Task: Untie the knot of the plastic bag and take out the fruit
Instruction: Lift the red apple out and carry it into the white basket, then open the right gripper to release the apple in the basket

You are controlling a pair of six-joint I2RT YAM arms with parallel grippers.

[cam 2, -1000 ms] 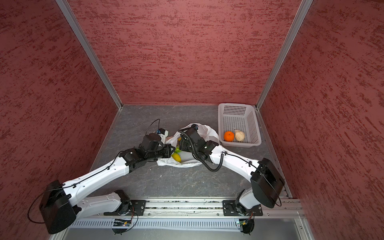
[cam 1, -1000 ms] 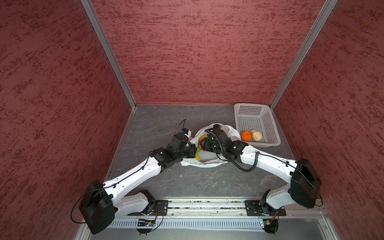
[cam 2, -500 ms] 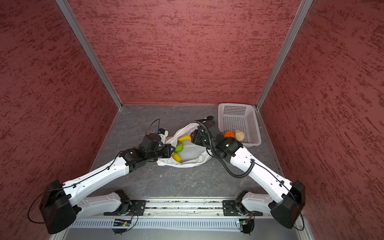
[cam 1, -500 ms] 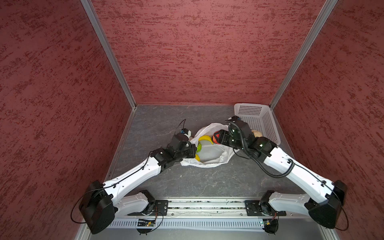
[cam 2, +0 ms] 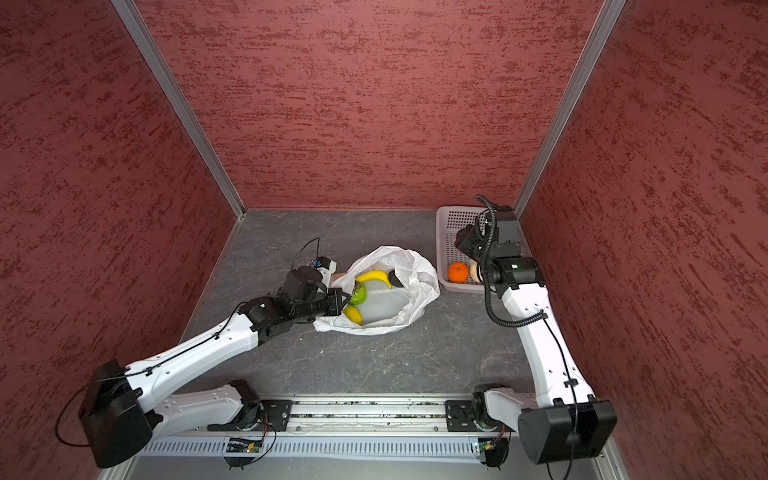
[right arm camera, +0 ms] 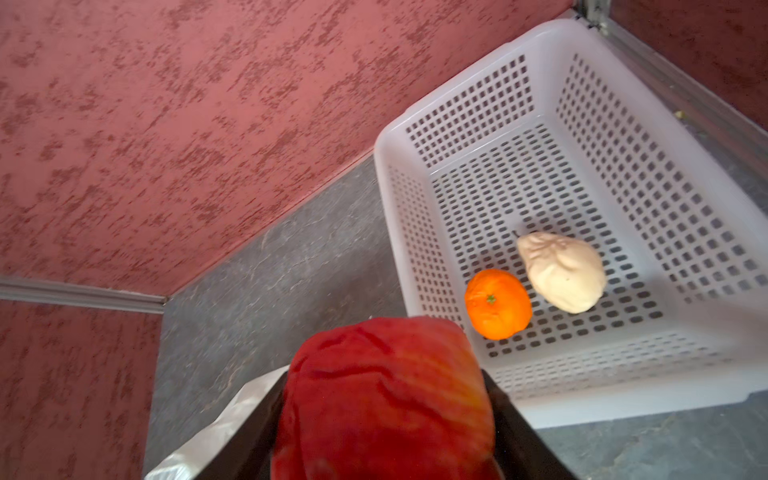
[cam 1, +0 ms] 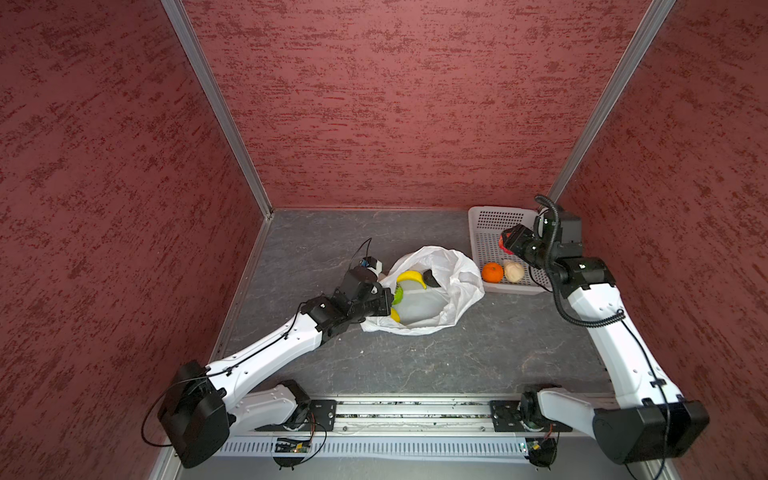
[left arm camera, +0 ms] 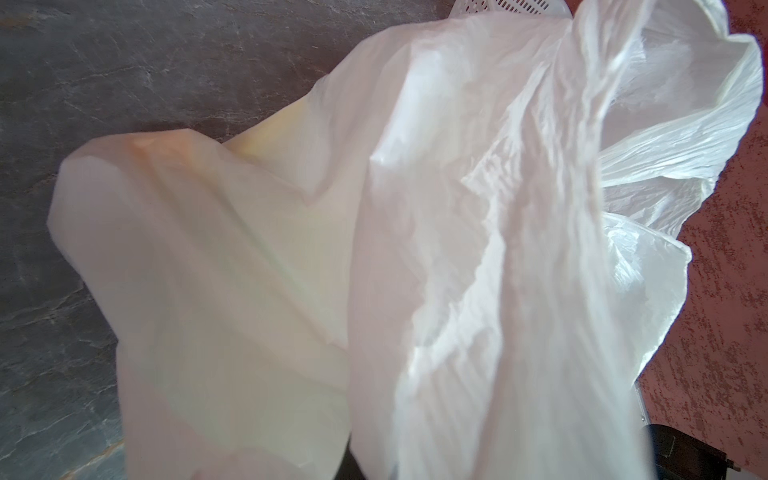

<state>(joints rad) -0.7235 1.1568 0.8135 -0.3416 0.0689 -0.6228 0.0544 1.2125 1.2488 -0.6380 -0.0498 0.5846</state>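
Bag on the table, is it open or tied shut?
Open. The bag gapes wide at its mouth, and a banana and a green fruit show inside.

Thin crinkly translucent plastic bag (cam 1: pixel 457 282); rigid, smooth, perforated plastic basket (right arm camera: pixel 623 399).

The bag (cam 1: pixel 453 282) is thin, crinkled white plastic, translucent in the left wrist view (left arm camera: pixel 478 249). It lies mid-counter (cam 1: pixel 415 365) with its mouth spread wide open, its left rim nipped by the left pincer (cam 1: pixel 384 297). Inside lie a yellow banana (cam 1: pixel 411 277), a green apple (cam 1: pixel 399 295), a yellow piece (cam 1: pixel 395 314) by the near rim and a small dark one (cam 1: pixel 431 277) beside the banana. An orange (right arm camera: pixel 498 303) and a wrinkled beige piece (right arm camera: pixel 561 276) sit side by side in the basket (cam 1: pixel 471 232). A red fruit (right arm camera: pixel 386 395) is clamped in the right pincer (right arm camera: pixel 380 432), raised over the basket.
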